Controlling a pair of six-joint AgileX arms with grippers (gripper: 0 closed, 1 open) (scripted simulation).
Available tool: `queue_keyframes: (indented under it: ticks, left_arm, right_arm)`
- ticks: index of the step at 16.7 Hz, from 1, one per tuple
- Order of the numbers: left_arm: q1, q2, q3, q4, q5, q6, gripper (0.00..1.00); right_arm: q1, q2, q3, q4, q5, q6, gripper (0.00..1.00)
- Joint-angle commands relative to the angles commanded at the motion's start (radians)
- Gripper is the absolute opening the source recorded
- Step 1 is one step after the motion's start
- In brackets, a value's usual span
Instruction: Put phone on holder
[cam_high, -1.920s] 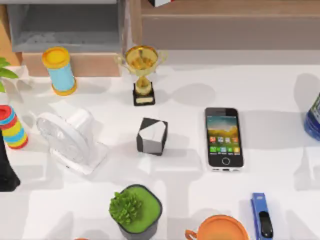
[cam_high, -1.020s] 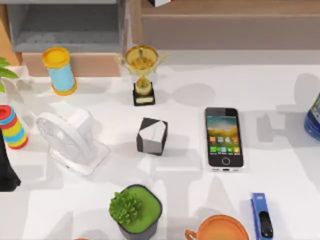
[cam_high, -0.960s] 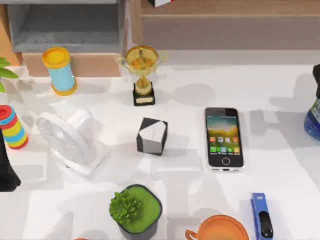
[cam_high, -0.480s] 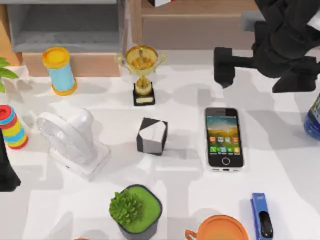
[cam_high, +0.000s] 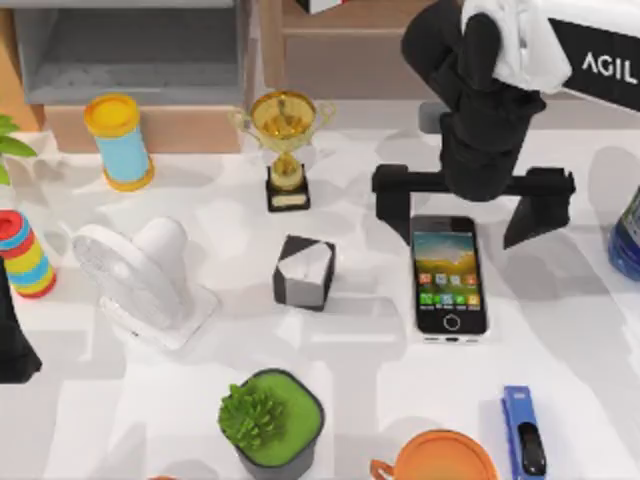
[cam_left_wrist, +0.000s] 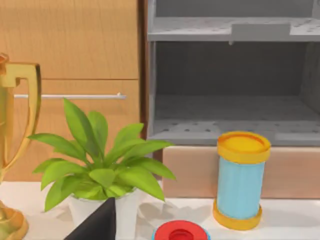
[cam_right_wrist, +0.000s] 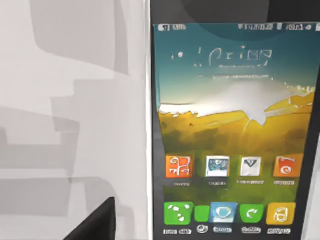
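Above the phone (cam_high: 449, 277): right end effector (cam_high: 473, 205), spread.

White table (cam_high: 560, 330), matte, crossed by soft grey blocky shadows. Along its far edge, behind the claw, wooden furniture: a brown cabinet (cam_high: 400, 60) directly behind, and off to the claw's left a grey open shelf unit (cam_high: 130, 50) set on a light wood base (cam_high: 150, 128). From the left wrist camera: grey shelf boards (cam_left_wrist: 230, 125) in two tiers, next to a wood cupboard door (cam_left_wrist: 70, 40) with a thin metal handle (cam_left_wrist: 70, 96). Light even, diffuse.
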Motion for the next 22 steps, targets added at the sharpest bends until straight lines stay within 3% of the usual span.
queue_keyframes:
  ticks: [6, 12, 17, 22]
  left_arm:
    - [0.000, 0.000, 0.000, 0.000, 0.000, 0.000, 1.00]
    - [0.000, 0.000, 0.000, 0.000, 0.000, 0.000, 1.00]
    - [0.000, 0.000, 0.000, 0.000, 0.000, 0.000, 1.00]
    - [0.000, 0.000, 0.000, 0.000, 0.000, 0.000, 1.00]
  right_arm:
    - [-0.003, 0.007, -0.016, 0.018, 0.000, -0.002, 1.00]
    - [-0.001, 0.089, -0.139, 0.236, 0.001, 0.001, 1.00]
    - [0.001, 0.103, -0.159, 0.263, 0.001, 0.003, 1.00]
    - [0.001, 0.103, -0.159, 0.263, 0.001, 0.003, 0.62]
